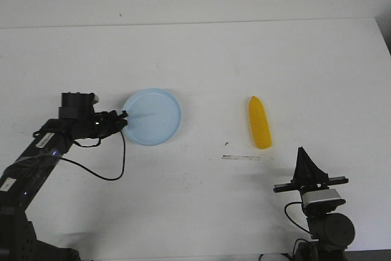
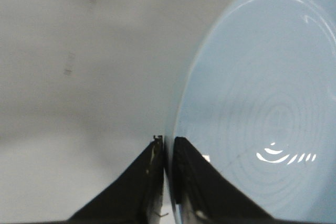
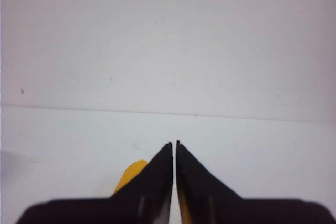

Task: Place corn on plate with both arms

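The pale blue plate (image 1: 152, 116) lies left of centre on the white table. My left gripper (image 1: 121, 119) is shut on the plate's left rim; in the left wrist view the two black fingers (image 2: 169, 140) pinch the rim of the plate (image 2: 262, 103). The yellow corn (image 1: 259, 122) lies right of centre, its tapered end pointing away from me. My right gripper (image 1: 302, 154) is shut and empty, parked upright near the front edge, below and right of the corn. In the right wrist view a bit of the corn (image 3: 131, 174) shows behind the shut fingers (image 3: 174, 143).
A thin clear strip (image 1: 241, 158) lies on the table just in front of the corn. The left arm's cable (image 1: 104, 172) loops over the table in front of the plate. The table's back edge runs across the far side.
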Controlling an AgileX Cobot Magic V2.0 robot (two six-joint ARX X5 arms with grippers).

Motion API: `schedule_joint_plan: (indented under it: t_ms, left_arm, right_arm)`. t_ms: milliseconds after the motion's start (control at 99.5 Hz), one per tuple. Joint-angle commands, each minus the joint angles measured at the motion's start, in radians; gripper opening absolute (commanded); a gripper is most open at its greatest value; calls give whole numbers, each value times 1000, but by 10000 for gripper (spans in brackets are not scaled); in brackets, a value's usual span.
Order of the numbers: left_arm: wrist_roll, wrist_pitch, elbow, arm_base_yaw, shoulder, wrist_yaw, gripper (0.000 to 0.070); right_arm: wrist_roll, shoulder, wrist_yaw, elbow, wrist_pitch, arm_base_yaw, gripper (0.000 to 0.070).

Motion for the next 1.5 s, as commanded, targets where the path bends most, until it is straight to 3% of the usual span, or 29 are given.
schedule_joint_plan:
  t_ms: [0, 191, 452, 493, 553, 684, 955, 1035, 1086, 1226, 1428, 1488]
  left_arm:
    - [-2, 13, 10, -59, 25, -32, 1]
    - [-3, 22, 10, -201, 59, -53, 1]
    - [-3, 21, 10, -264, 108, -53, 5]
    - [-2, 21, 10, -265, 111, -53, 25]
    - [-2, 22, 10, -265, 114, -53, 120]
    - [2, 20, 10, -264, 106, -53, 215]
    - [29, 26, 10, -249, -32, -58, 196]
    - [48, 53, 3, -242, -87, -107, 123]
    - [81, 86, -9, -235, -126, -159, 74]
    - [202, 246, -82, -203, -241, -296, 71]
    - [334, 421, -240, -111, -415, -319, 62]
    - [354, 442, -293, -71, -478, -319, 7]
  right_arm:
    - [9, 0, -1, -1, 11, 2, 7]
    - [9, 0, -1, -1, 11, 2, 7]
    - [9, 0, -1, -1, 11, 2, 7]
    - [9, 0, -1, -1, 11, 2, 7]
    - [8, 0, -1, -1, 11, 2, 7]
    - [9, 0, -1, -1, 11, 2, 7]
    - [9, 0, -1, -1, 11, 2, 7]
    - [9, 0, -1, -1, 11, 2, 7]
    - [9, 0, -1, -1, 11, 2, 7]
    - [9, 0, -1, -1, 11, 2, 7]
    - [9, 0, -1, -1, 11, 2, 7]
    - [8, 0, -1, -1, 11, 2, 7]
